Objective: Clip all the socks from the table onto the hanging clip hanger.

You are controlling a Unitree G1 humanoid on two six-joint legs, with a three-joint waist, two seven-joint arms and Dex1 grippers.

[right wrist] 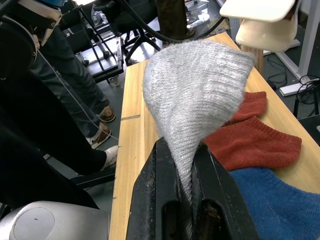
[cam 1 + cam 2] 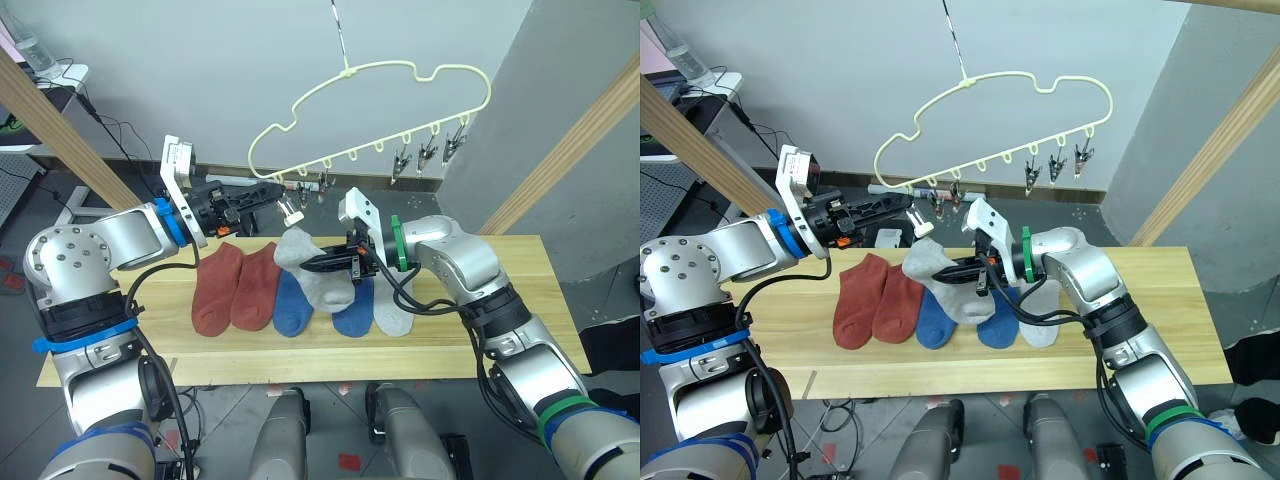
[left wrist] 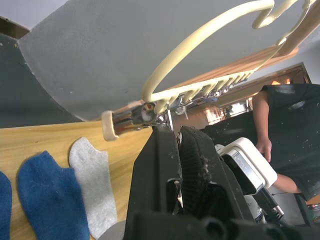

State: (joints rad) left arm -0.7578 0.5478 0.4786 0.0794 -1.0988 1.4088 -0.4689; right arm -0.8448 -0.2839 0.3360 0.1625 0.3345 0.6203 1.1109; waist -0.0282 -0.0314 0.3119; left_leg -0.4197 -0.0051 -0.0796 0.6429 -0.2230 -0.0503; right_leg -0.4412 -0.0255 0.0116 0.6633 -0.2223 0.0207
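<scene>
On the long light wooden worktop [image 2: 480,330] lie two rust-red knit ankle socks [image 2: 235,287], two blue ones [image 2: 293,306] and a light grey one [image 2: 393,310] in a row. Above them the right gripper [image 2: 318,264] has its jaws clenched on a second light grey sock [image 2: 298,250]. Farther back, the left gripper [image 2: 270,194] grips a small metal clip [image 2: 291,210] at the left end of the pale yellow-green cloud-shaped wire hanger [image 2: 380,110].

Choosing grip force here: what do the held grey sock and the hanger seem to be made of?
The grey sock looks like soft ribbed knit fabric; it droops limply from the right gripper. The clip hanger seems to be thin wire with a smooth pale yellow-green coating, probably plastic; its clips look like metal, the gripped one with a cream tip.
</scene>
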